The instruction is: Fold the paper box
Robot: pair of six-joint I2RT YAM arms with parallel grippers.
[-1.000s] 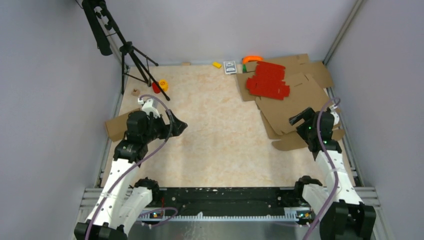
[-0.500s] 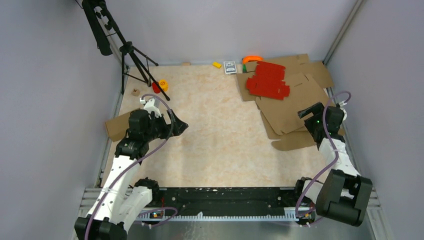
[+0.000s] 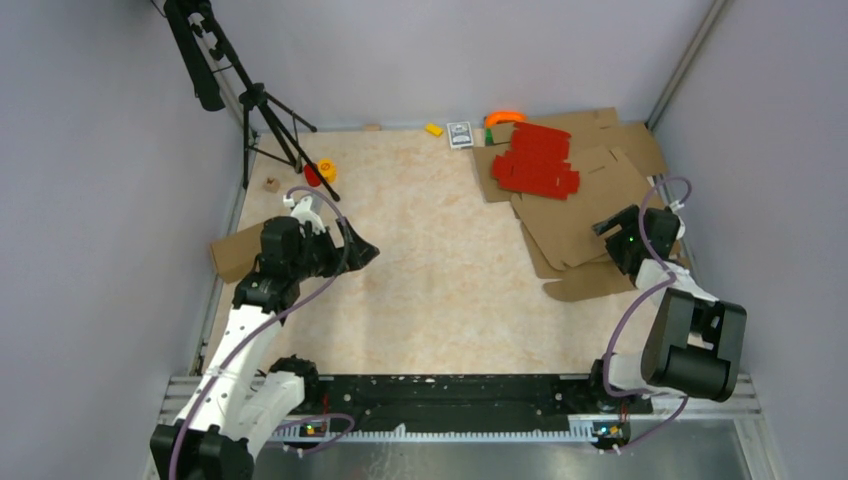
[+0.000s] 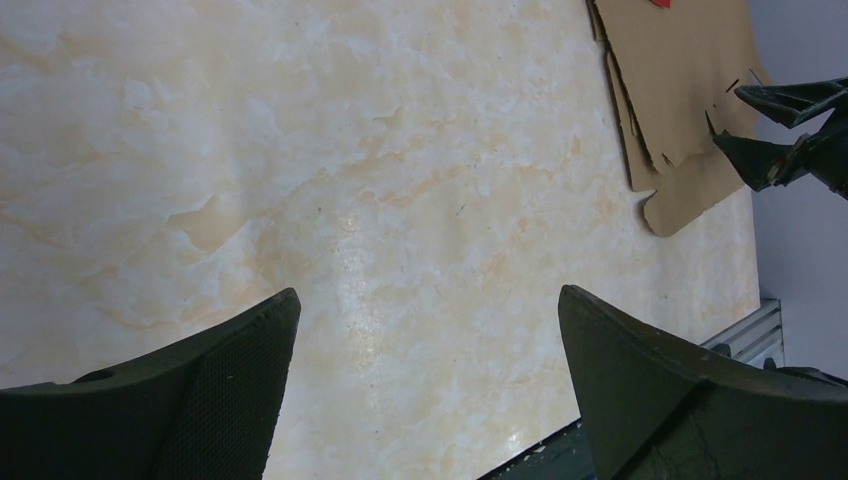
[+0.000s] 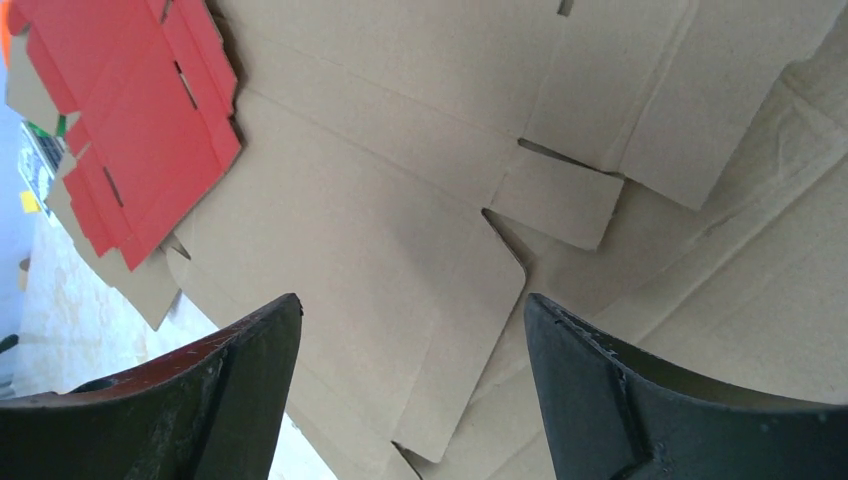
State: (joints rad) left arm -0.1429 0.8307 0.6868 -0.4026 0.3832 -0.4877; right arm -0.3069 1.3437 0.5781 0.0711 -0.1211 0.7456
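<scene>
Our right claw (image 5: 410,300) hangs released over the paper box (image 3: 580,215), a red sheet (image 3: 535,160) overlapping its far corner; our left claw (image 3: 365,250) gapes released above the table (image 3: 440,270).

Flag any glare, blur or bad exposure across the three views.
Top external: even light, soft shadows, no glare on the table. Left wrist: pale sheen on the table mid-frame, left fingers dark and slightly soft. Right wrist: paper box sharp, creases readable; right fingers underexposed.
</scene>
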